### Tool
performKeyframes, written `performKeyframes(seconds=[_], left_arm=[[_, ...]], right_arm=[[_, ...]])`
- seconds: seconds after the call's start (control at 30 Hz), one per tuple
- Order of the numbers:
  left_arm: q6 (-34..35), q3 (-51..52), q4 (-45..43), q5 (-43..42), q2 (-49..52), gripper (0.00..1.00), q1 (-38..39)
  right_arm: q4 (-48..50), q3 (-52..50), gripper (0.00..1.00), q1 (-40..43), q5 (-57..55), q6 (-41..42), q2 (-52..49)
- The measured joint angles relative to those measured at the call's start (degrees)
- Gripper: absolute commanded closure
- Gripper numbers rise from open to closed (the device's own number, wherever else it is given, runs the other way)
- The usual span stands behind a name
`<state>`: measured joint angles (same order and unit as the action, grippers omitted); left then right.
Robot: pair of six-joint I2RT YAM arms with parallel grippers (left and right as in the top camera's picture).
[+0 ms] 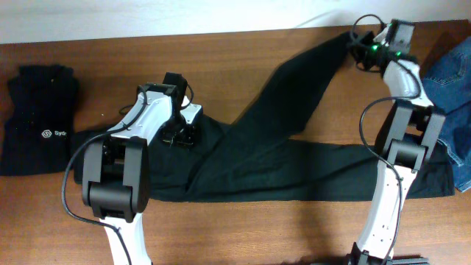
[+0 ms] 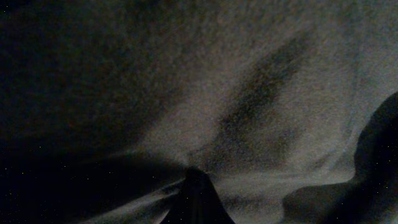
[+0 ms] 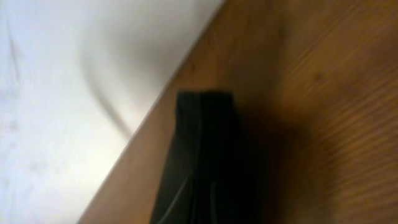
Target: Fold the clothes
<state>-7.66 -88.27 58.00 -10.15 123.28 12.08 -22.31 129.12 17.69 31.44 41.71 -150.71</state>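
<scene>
The wooden table [image 1: 243, 51] takes up nearly the whole scene. The black trousers [image 1: 294, 169] are spread across most of it. One leg lies straight along the near side and reaches almost to the right end. The other leg slants away toward the far right corner.

At the right edge lies a heap of blue jeans [image 1: 452, 81], close against the end of the straight leg; I can't tell if they overlap. The right arm rises across that same leg, just beside the jeans. A black top [image 1: 37, 118] with a small white logo lies flat at the left end, near the waist of the trousers.

The left gripper [image 1: 180, 136] is pressed down at the waist, clenched on a pinch of cloth that tents up to it. The right gripper [image 1: 355, 40] is clamped on the hem of the slanted leg, close to the table's far edge.
</scene>
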Motion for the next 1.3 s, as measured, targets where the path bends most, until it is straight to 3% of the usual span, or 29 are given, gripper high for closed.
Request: performKeyframes(seconds=[0.33,0.5,0.57,0.67,0.7,0.83,1.07,1.3], left_arm=[[0.00,0.00,-0.13,0.02,0.00,0.99,0.00],[0.00,0.00,-0.37,0.04,0.00,0.99,0.00],[0.00,0.00,-0.83,0.07,0.00,0.99,0.00],[0.00,0.02,-1.29,0.04,0.00,0.99,0.00],[0.00,0.04,-1.40,0.07,0.00,0.99,0.00],[0.00,0.04,-1.44,0.04,0.00,0.99,0.00],[0.00,0.04,-1.44,0.04,0.00,0.99,0.00],[0.00,0.04,-1.40,0.04,0.00,0.99,0.00]], right_arm=[[-30.14,24.90,0.96,0.17,-0.37,-10.56,0.33],[-38.25,30.34,0.94,-0.17,-0.63,-13.70,0.72],[-39.80,30.53,0.77,-0.74,-0.85,-14.69,0.96],[-40.70,29.88,0.70,-2.93,-2.01,-16.92,0.96],[-40.94,29.51,0.60,-4.09,-2.67,-17.33,0.96],[-44.17,28.52,0.45,-10.60,-8.20,-18.56,0.96],[-49.68,28.50,0.45,-23.04,-18.49,-17.22,0.96],[-50.34,28.48,0.48,-30.14,-28.33,-13.22,0.31]])
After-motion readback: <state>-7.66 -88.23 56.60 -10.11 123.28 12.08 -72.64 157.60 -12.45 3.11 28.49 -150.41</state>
